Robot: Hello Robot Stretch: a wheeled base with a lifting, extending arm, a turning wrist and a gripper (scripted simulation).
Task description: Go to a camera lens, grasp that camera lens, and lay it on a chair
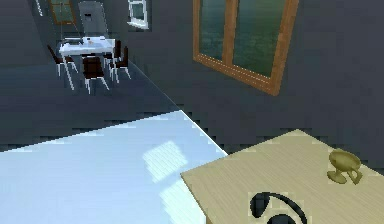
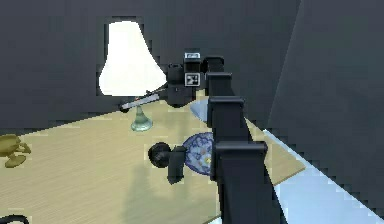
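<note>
A black stubby cylinder, lens-like in shape, lies on the light wooden table, close to the left of the dark arm bar. The gripper reaches out farther over the table, its thin fingers pointing at the stem of a white-shaded lamp. With the lamp right behind the fingers, I cannot tell whether it holds anything. Several chairs stand around a white table far off at the forward view's upper left.
A blue patterned dish lies beside the black cylinder, partly behind the arm. A gold cup and black headphones rest on the wooden table. A wood-framed window is in the dark wall. Pale floor leads toward the chairs.
</note>
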